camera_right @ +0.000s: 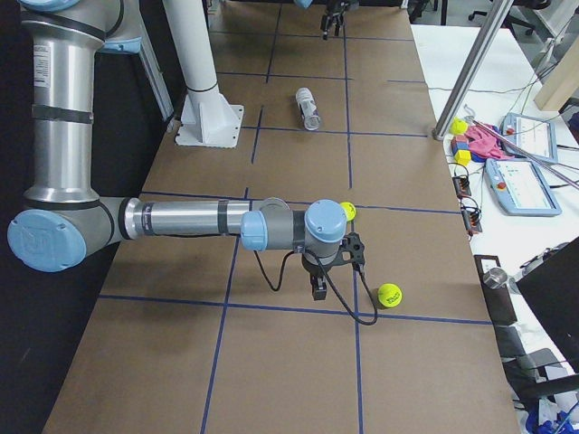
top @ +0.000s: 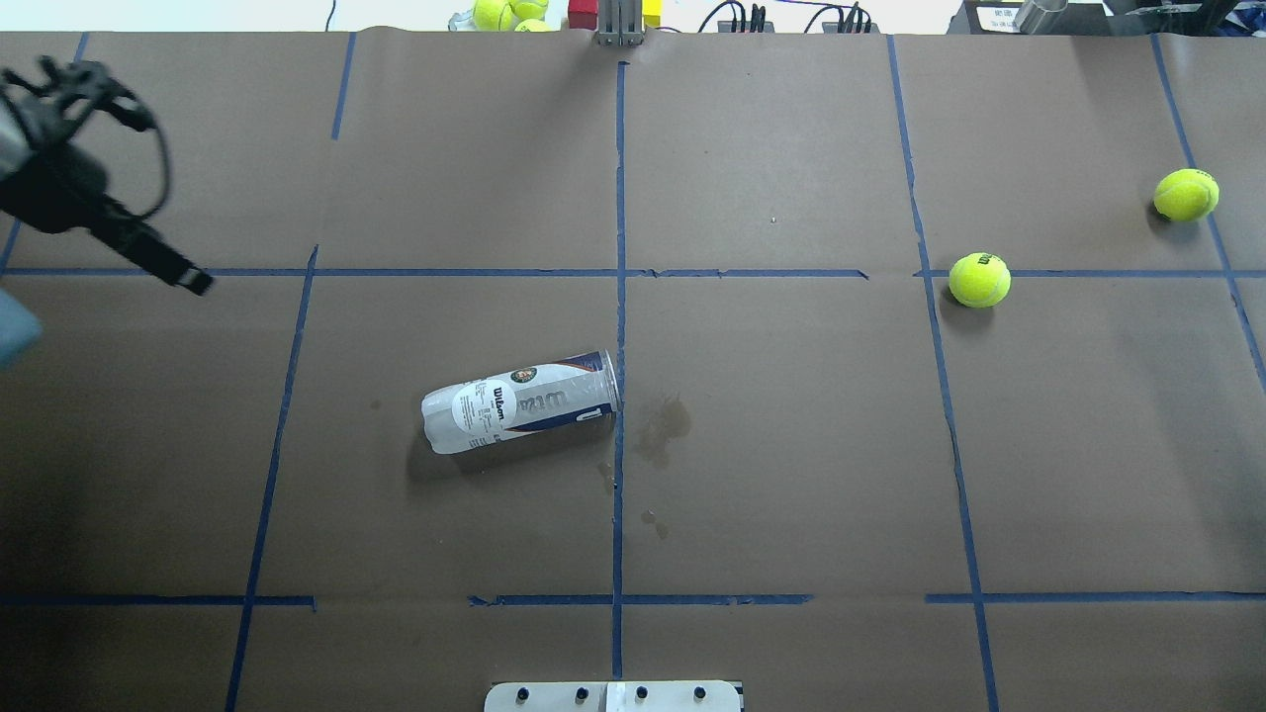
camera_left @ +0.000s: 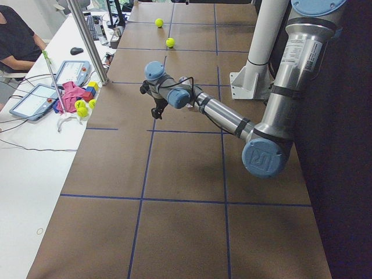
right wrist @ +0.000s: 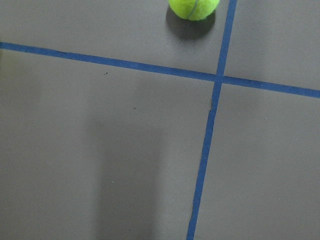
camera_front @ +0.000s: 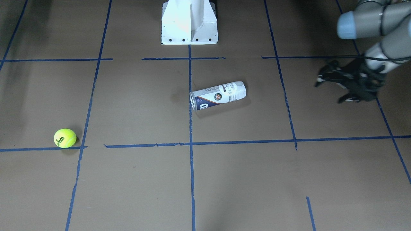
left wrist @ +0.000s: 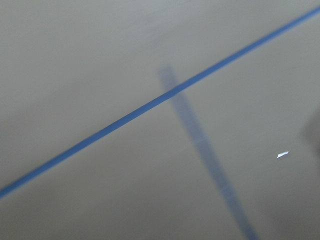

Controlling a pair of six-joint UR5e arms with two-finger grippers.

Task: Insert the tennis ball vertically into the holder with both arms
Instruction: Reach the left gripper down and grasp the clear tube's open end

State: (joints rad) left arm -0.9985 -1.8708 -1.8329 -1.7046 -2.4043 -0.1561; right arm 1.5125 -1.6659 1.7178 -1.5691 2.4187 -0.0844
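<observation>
The holder (camera_front: 218, 95) is a clear Wilson can lying on its side near the table's middle, also in the overhead view (top: 519, 400), with its mouth at the centre tape line. A tennis ball (top: 979, 280) sits on the robot's right, also in the front view (camera_front: 65, 138). A second ball (top: 1185, 194) lies farther right. My left gripper (camera_front: 328, 93) hovers open and empty, well to the can's left. My right gripper (camera_right: 317, 291) shows only in the right side view, between the two balls; it is open. One ball (right wrist: 194, 7) shows in the right wrist view.
The white pedestal (camera_front: 189, 25) stands at the robot's edge. Blue tape lines (top: 620, 297) grid the brown table. More balls and blocks (top: 504, 12) lie at the far edge. A metal post (camera_right: 470, 81), tablets (camera_right: 516, 172) and a seated person (camera_left: 17, 40) are on the operators' side.
</observation>
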